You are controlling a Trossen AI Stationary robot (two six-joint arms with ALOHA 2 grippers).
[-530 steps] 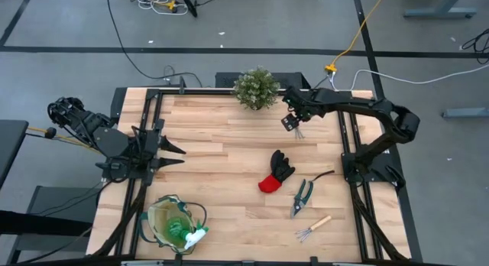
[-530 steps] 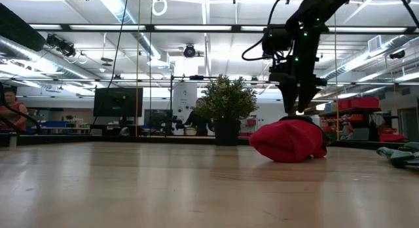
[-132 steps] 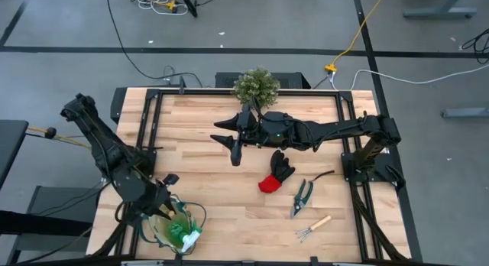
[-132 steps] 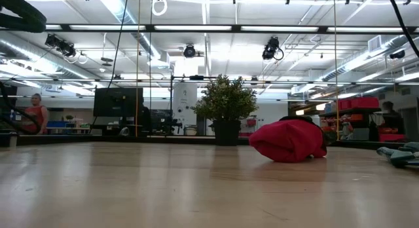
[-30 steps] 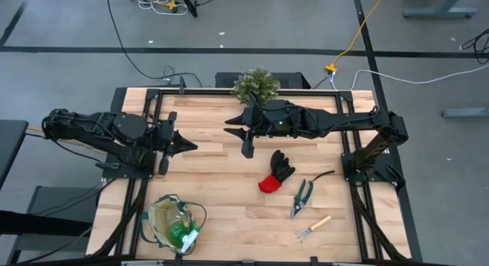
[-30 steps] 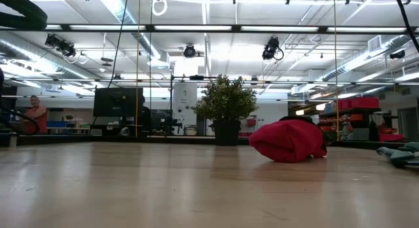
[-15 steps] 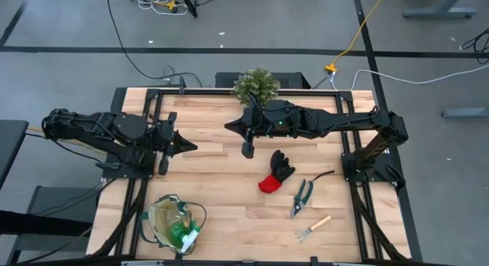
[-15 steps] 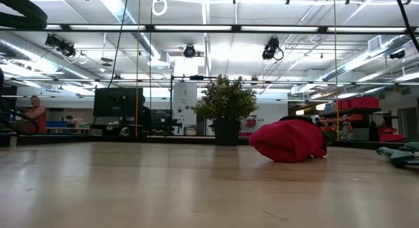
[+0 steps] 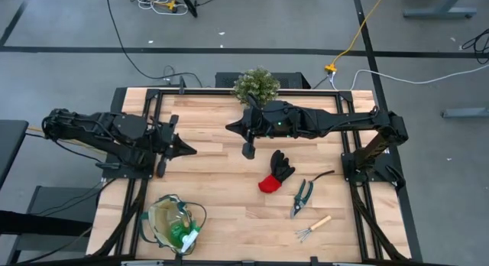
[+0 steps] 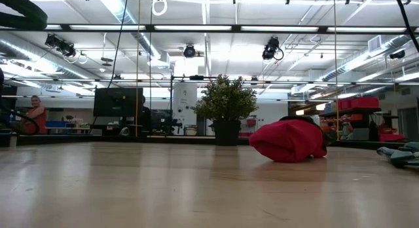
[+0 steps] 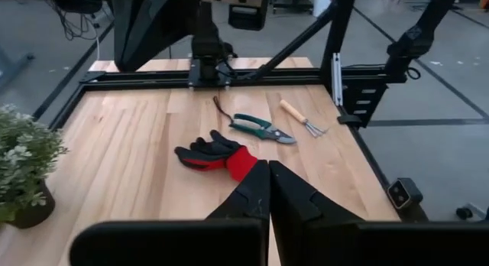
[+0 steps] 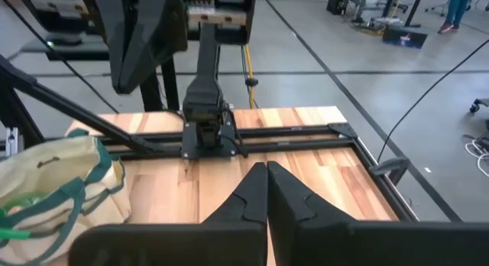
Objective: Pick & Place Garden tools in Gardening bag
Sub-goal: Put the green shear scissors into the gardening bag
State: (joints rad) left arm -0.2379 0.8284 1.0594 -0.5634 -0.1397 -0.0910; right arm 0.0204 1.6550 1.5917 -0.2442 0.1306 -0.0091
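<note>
Wood tabletop (image 9: pixel 206 182) gives you open middle. Both pincers pressed together: left pincer (image 9: pixel 189 151), right pincer (image 9: pixel 231 128). One glove (image 9: pixel 276 172), one shears (image 9: pixel 302 196), one rake (image 9: pixel 313 227); bag (image 9: pixel 174 223) near front-left edge.

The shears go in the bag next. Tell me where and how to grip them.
Grip the pruning shears across the two green handles, coming straight down from above. They lie flat on the table, handles side by side pointing away from the table's front edge, probably narrow enough to pinch. The right pincer, shut, is likely nearer than the left pincer.
</note>
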